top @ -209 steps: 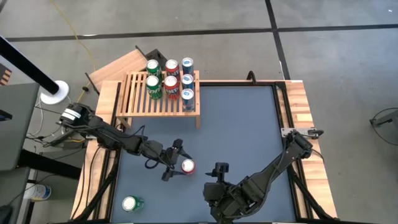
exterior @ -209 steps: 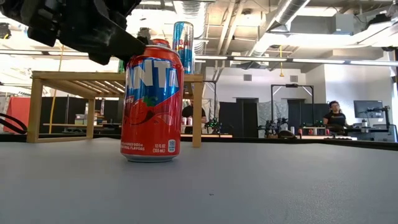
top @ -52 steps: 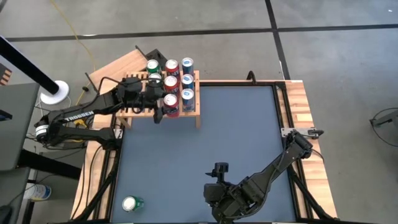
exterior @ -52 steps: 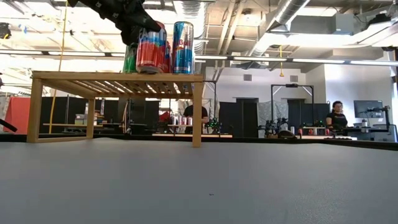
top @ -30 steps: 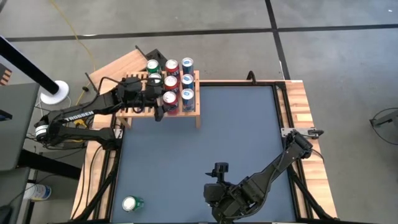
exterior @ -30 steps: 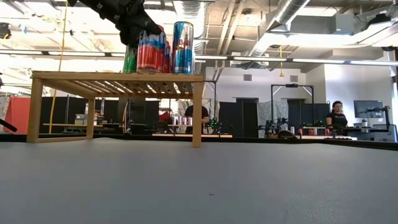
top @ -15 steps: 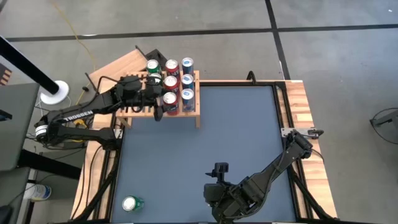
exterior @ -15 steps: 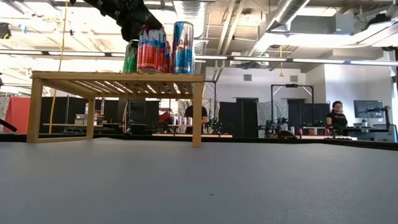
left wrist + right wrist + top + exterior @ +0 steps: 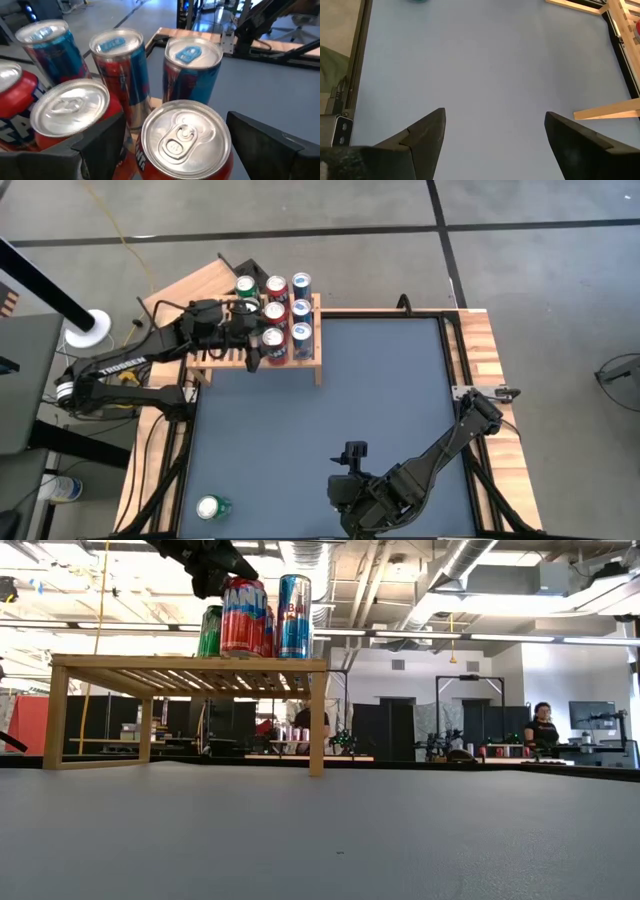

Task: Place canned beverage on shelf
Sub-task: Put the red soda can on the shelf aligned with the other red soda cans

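Left claw (image 9: 172, 137) spread around red can (image 9: 182, 142), which stands on shelf (image 9: 215, 350) front row; pull back level, don't clip neighbours; right claw (image 9: 492, 135) spread, parked over bench (image 9: 400, 390).

Between my jaws: red soda can (image 9: 182, 145), fingers (image 9: 102, 137) apart, not touching.
Beyond: red can (image 9: 70, 112), three slim blue cans (image 9: 192, 72).

The floor (image 9: 520, 280) was grey concrete crossed by dark lines. Behind the table, strip lights (image 9: 520, 637) hung beneath exposed ducts, and 1 person (image 9: 541, 726) sat by monitors.
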### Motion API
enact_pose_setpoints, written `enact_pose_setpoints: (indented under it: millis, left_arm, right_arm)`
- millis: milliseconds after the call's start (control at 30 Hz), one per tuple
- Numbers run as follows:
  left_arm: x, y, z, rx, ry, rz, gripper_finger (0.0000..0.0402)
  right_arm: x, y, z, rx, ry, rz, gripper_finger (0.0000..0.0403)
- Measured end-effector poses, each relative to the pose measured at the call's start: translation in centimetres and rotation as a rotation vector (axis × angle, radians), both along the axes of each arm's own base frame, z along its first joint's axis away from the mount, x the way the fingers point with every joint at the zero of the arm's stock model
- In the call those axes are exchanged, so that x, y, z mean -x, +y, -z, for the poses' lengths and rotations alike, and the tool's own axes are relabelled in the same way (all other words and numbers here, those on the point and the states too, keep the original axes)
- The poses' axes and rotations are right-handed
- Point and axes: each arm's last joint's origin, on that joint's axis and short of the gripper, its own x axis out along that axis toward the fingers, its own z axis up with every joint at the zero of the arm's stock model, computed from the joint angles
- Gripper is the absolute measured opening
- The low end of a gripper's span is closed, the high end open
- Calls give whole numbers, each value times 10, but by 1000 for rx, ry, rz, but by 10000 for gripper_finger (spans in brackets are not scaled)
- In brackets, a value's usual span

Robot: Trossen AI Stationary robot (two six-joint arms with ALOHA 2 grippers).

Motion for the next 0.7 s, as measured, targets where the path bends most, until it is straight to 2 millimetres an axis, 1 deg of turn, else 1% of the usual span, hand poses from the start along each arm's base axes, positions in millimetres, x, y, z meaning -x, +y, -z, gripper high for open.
enact_pose_setpoints:
  millis: [200,433,533,600,700]
  left_arm:
    - [9,-4,-7,-19,-33,2,332]
    - [29,-14,-23,-67,-115,23,332]
    - [40,-21,-30,-71,-167,88,332]
    - [46,-28,-33,-49,-187,164,332]
    - [49,-39,-29,6,-160,262,332]
  right_arm:
    - [0,0,0,0,-1,0,329]
    - [0,0,0,-2,-2,0,329]
    - [0,0,0,-1,-2,0,329]
    - [0,0,0,-1,-2,0,329]
    - [0,0,0,-1,-2,0,329]
